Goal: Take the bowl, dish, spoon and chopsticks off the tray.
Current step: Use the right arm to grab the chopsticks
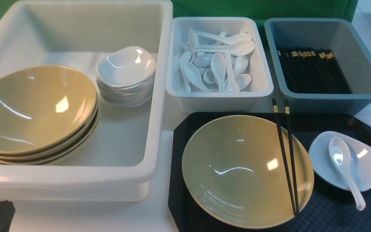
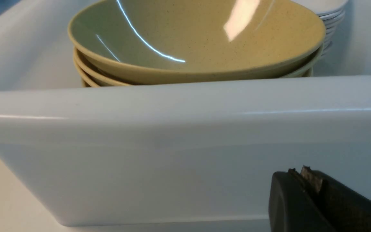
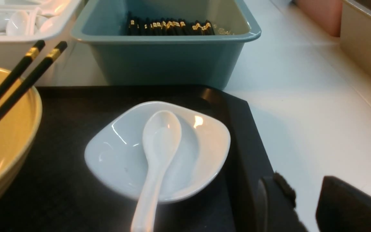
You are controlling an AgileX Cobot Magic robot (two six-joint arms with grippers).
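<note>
The right gripper (image 3: 304, 199) hangs with its fingers spread and nothing between them. In its wrist view one finger shows against the right rim of the tray (image 3: 243, 135) and the other against the white table (image 3: 301, 96).

Closest to it, at the tray's 3 o'clock side, sits the dish (image 3: 204, 145). The spoon (image 3: 159, 141) lies in the dish, scoop up, with its handle crossing the near rim toward about 5 o'clock. Just beside the dish, toward 9 o'clock, the bowl (image 1: 237, 174) fills the rest of the tray. The chopsticks (image 1: 285, 154) lie side by side across its right part, and their gold-banded ends reach past the far rim at 12 o'clock.

Beyond the tray at 12 o'clock stands a blue-grey bin (image 3: 166, 61) holding a row of black chopsticks (image 3: 169, 27) with gold bands. To its left is a white tub (image 1: 219, 96) heaped with white spoons (image 1: 217, 64).

The left gripper (image 2: 304, 193) is low at the 7 o'clock corner of the front view, its fingers pressed together on nothing. The near wall of a big white tub (image 2: 185, 145) stands right in front of it. Inside are a stack of olive bowls (image 2: 204, 42) and, behind them toward 1 o'clock, a stack of white dishes (image 1: 126, 77).
</note>
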